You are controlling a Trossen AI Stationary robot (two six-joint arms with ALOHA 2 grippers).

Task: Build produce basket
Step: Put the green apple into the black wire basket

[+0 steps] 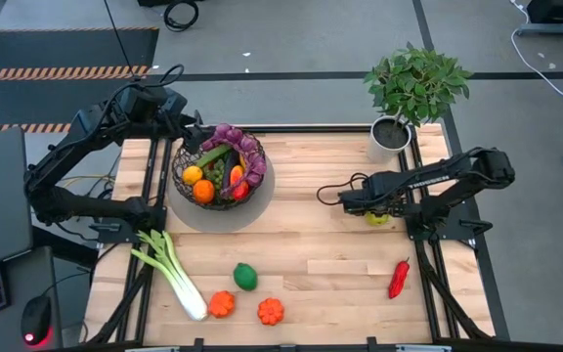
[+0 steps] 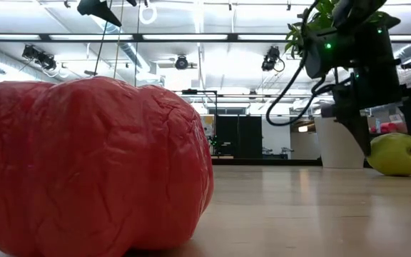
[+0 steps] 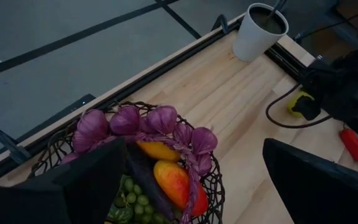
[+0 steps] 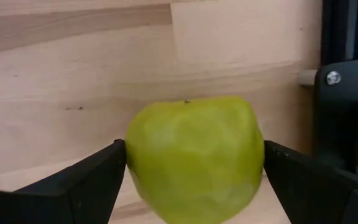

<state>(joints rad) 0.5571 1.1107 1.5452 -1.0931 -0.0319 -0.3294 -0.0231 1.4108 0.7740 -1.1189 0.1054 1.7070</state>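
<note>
I had the right gripper down near the table's right edge, fingers spread wide on either side of a yellow-green apple, not squeezing it. The potted plant stood just behind in the far right corner. The left gripper hung open over the basket, already loaded at the far left. Leek, lime and chilli sat along the near edge.
</note>
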